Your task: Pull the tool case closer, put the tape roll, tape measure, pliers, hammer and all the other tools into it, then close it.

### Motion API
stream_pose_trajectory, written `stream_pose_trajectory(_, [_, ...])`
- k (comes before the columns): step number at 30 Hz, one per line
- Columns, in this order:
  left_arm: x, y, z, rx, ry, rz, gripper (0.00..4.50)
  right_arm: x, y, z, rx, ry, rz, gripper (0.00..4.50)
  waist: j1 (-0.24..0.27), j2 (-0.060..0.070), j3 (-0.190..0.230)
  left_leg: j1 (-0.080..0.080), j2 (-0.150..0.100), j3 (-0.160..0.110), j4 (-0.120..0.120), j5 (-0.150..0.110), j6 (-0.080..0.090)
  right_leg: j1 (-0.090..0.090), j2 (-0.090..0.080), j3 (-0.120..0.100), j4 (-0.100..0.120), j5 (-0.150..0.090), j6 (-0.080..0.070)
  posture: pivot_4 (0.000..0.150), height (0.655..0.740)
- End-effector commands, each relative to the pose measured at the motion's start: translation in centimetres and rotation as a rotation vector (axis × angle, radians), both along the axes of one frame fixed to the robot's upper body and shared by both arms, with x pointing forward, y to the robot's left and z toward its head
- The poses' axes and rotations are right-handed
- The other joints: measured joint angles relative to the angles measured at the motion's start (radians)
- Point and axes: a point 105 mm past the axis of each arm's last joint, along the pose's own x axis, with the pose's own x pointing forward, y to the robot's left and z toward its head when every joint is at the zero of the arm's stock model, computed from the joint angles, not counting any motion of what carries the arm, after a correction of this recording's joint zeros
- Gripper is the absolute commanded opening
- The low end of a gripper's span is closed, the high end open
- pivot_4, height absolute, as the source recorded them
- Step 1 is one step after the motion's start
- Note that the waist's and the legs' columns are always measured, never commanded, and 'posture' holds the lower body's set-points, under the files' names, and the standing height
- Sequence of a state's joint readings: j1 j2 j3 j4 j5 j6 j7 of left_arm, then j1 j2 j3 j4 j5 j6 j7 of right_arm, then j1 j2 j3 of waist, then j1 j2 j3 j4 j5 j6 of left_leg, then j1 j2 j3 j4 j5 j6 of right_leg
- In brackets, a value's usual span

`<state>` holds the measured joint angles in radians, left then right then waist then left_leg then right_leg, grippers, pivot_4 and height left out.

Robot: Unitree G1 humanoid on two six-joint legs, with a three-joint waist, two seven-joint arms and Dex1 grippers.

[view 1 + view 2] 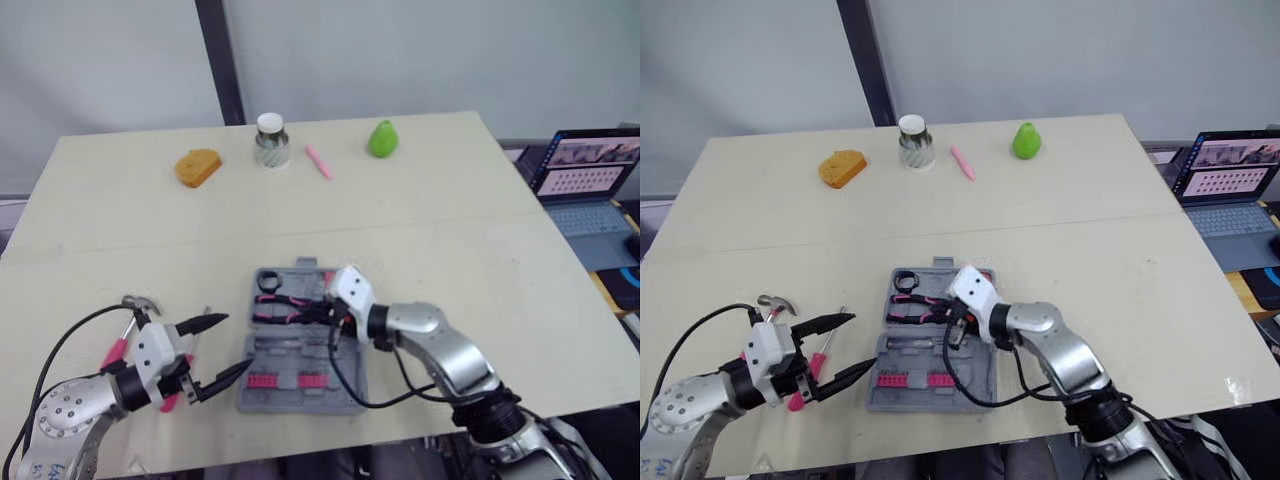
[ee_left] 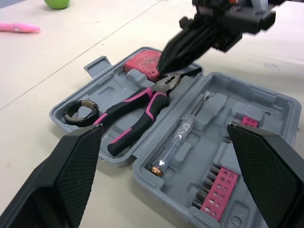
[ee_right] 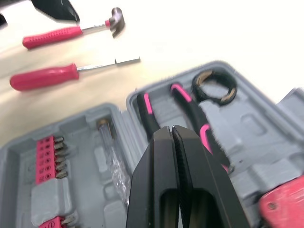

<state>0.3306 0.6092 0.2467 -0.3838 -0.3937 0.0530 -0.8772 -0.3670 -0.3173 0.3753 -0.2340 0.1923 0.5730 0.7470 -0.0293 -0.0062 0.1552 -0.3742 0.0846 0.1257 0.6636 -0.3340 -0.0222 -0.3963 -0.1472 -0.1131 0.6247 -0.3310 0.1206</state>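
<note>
The grey tool case [image 1: 262, 398] lies open near the table's front edge. In its far half lie a black tape roll [image 1: 267, 281], pink-handled pliers [image 2: 135, 107] and a pink tape measure [image 2: 142, 61]. The near half holds a clear-handled screwdriver [image 2: 178, 137] and pink bit holders [image 1: 285, 380]. My right gripper [image 3: 172, 129] is shut and empty, its tips just above the pliers' head. Left of the case, on the table, are a pink-handled hammer [image 3: 71, 31] and a pink screwdriver [image 3: 47, 76]. My left gripper [image 1: 232, 345] is open and empty beside the case's left edge, over those two tools.
Along the table's far side stand an orange sponge-like block [image 1: 198, 166], a lidded jar [image 1: 270, 140], a pink pen [image 1: 318, 161] and a green pear [image 1: 383, 138]. An open laptop [image 1: 590, 180] sits off the table's right edge.
</note>
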Motion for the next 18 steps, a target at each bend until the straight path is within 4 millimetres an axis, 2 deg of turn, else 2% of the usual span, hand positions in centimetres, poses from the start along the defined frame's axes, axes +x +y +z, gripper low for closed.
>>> stream_pose_trajectory(1, [-0.3,-0.4,0.4,-0.002,-0.025,-0.017,4.5,-2.0,0.7,-0.4,-0.031,0.008,0.099,0.11,0.0,0.0,0.0,0.0,0.0,0.0,0.0,0.0,0.0,0.0,0.0,0.0,0.0,0.0,0.0,0.15,0.74])
stream_pose_trajectory(8, [-1.1,-0.5,0.1,0.003,0.003,-0.034,4.5,-2.7,1.4,-2.9,-0.155,0.021,0.122,0.11,-0.003,-0.001,0.001,0.0,0.001,0.009,0.0,0.0,0.0,-0.001,0.0,0.0,0.0,0.0,0.0,0.15,0.74])
stream_pose_trajectory(18, [-1.8,-0.7,-0.3,0.011,0.037,-0.057,4.5,-1.6,2.0,-3.5,-0.188,0.015,0.091,0.11,-0.001,-0.002,0.002,0.0,0.001,0.01,0.001,0.0,-0.001,-0.002,0.0,0.0,0.001,0.0,0.0,0.15,0.74])
